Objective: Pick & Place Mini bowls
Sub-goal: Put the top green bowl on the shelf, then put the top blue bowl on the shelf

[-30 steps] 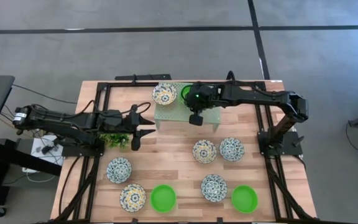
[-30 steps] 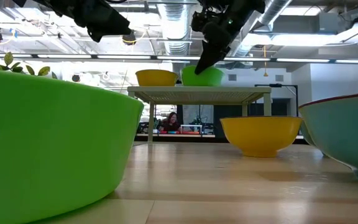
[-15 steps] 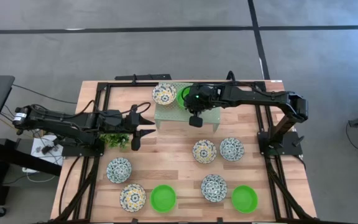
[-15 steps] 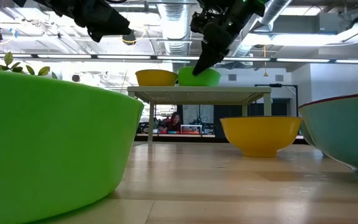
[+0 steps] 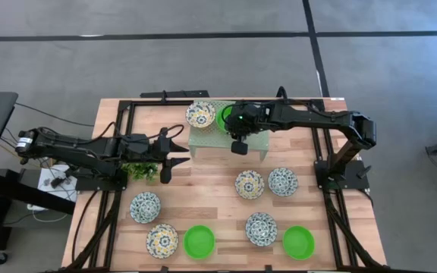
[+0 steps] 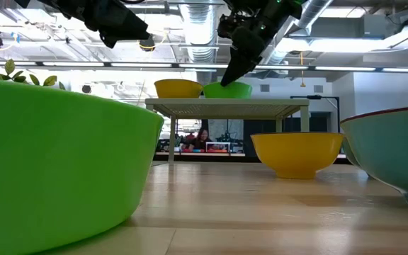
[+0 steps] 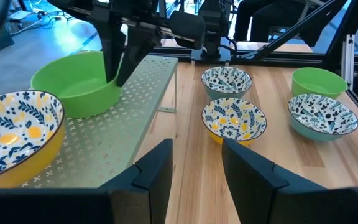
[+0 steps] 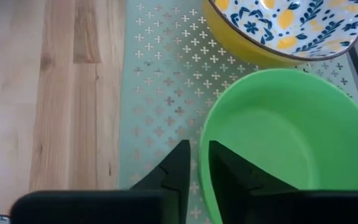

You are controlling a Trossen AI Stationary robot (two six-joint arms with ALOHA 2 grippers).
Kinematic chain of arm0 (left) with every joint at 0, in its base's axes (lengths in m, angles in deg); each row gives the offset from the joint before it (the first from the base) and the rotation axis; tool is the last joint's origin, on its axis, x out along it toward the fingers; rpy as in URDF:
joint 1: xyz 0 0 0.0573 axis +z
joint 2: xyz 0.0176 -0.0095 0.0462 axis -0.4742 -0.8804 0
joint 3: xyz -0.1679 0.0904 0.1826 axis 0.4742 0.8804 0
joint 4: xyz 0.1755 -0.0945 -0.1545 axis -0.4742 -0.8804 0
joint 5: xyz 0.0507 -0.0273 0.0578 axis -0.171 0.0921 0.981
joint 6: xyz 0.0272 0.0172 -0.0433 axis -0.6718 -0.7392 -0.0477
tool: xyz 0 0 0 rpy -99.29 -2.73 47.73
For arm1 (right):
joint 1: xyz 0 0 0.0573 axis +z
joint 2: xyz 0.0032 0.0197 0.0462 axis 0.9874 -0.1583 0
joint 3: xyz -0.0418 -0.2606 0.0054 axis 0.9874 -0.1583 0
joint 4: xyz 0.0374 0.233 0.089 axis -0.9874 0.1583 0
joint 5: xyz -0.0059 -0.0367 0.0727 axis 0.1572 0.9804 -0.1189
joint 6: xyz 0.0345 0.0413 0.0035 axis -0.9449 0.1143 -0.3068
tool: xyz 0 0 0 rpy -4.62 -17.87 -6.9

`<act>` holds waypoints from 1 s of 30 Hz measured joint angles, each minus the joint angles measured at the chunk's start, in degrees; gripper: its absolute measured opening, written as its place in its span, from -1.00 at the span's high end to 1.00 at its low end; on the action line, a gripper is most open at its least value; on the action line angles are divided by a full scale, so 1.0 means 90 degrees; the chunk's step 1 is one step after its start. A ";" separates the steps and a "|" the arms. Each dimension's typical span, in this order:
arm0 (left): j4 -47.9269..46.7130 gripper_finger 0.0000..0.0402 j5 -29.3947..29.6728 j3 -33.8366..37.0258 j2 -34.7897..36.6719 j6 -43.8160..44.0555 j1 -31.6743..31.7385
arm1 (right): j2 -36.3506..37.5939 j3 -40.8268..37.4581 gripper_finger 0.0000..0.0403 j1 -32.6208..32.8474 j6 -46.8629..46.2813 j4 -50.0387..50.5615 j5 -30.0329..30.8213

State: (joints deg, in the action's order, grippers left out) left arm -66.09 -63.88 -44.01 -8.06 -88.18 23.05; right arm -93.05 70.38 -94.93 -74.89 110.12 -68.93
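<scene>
Right wrist view shows the right gripper (image 8: 194, 163) with its two dark fingers straddling the rim of the plain bright green round bowl (image 8: 278, 143), a narrow gap between them, loose on the rim rather than clearly clamped. That bowl sits on the pale green perforated rack (image 5: 207, 130) at about twelve o'clock on the wooden table (image 5: 211, 193), just beside the white bowl with yellow and blue floral pattern (image 5: 200, 114). The risk, as I judge it: if the fingers rise while one is dragging on the rim, the green bowl could tip or slide into its patterned neighbour. The left gripper (image 5: 174, 155) waits open at nine o'clock.
</scene>
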 joint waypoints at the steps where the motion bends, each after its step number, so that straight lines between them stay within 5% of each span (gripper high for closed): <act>1: 0.0000 0.30 0.0002 0.0000 0.0000 0.0000 -0.0002 | 0.0000 0.0000 0.70 0.0000 0.0000 0.0001 0.0023; 14: -0.0001 0.30 0.0001 0.0000 0.0000 0.0000 -0.0001 | 0.0007 0.0483 0.50 0.0270 -0.0002 0.0419 0.0335; 30: -0.0017 0.30 0.0001 0.0000 0.0000 0.0068 -0.0001 | 0.0010 0.1848 0.46 0.1789 -0.1211 0.3384 0.0331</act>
State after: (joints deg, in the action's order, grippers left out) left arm -66.24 -63.87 -44.01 -8.06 -87.57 23.04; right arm -92.96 87.01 -78.83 -85.79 140.58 -65.95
